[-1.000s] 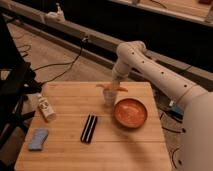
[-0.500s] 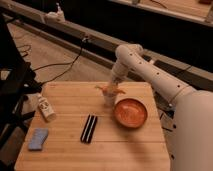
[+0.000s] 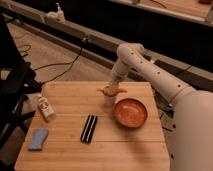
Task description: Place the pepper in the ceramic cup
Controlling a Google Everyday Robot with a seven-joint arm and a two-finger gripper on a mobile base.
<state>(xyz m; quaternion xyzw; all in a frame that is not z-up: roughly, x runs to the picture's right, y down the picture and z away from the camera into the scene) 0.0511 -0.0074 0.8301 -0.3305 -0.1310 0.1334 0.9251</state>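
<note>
The single camera view looked down on a wooden tabletop (image 3: 125, 150). The end effector (image 3: 111, 88) hung just over the cup (image 3: 108, 98), which stood near the back middle of the tabletop, just beside the orange bowl (image 3: 130, 113). The pepper (image 3: 115, 90) lay roughly level right at the cup's mouth, its tip pointing right toward the bowl. The end effector had let go of the pepper, but whether the pepper rested on the rim could not be told.

The step in hand looked like the drop into the cup. Done well, it would call for tipping the pepper tip-down and centring it over the mouth, since it seemed longer than the cup is wide and could bridge the rim or roll off toward the bowl.

Room was fair: the bottle (image 3: 45, 107) and the blue sponge (image 3: 38, 139) sat well apart at the left, the black bar (image 3: 89, 128) lay in front, and only the bowl crowded the cup. The back edge was near.
</note>
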